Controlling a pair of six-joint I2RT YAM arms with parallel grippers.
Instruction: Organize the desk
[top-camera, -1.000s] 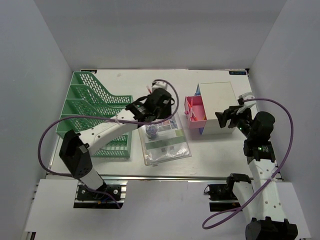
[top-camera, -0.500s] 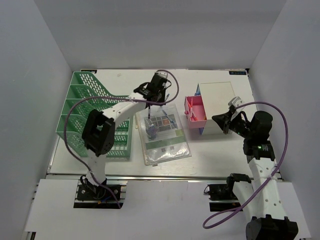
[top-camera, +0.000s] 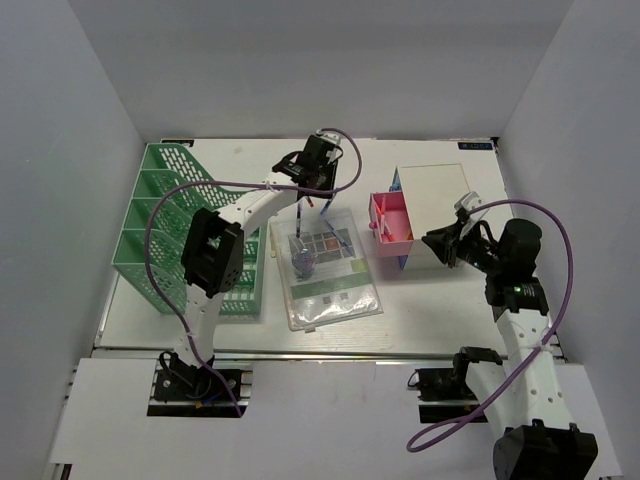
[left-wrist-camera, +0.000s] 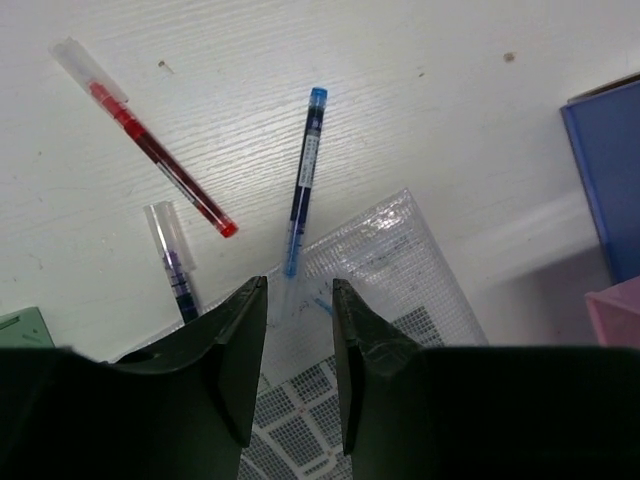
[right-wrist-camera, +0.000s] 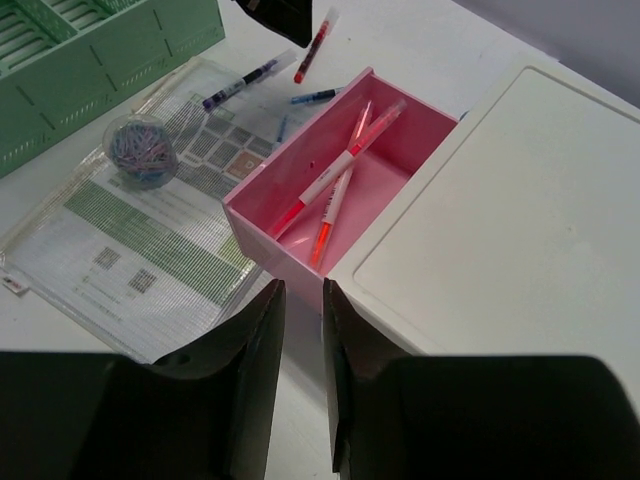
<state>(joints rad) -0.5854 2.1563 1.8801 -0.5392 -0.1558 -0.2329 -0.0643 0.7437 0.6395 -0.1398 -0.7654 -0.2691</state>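
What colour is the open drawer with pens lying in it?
Pink. The open drawer shows best in the right wrist view.

Bare desk (top-camera: 430, 310) near front rail (top-camera: 330, 353); pouch (top-camera: 325, 290), 4 pens (left-wrist-camera: 304, 182) between green rack (top-camera: 165, 215) and drawer box (top-camera: 437, 195).

White desk (top-camera: 430, 300), green mesh rack (top-camera: 160, 215), pink drawer (right-wrist-camera: 265, 235), red pen (left-wrist-camera: 160, 165), blue pen (left-wrist-camera: 302, 185), grid-printed clear pouch (top-camera: 335, 295).
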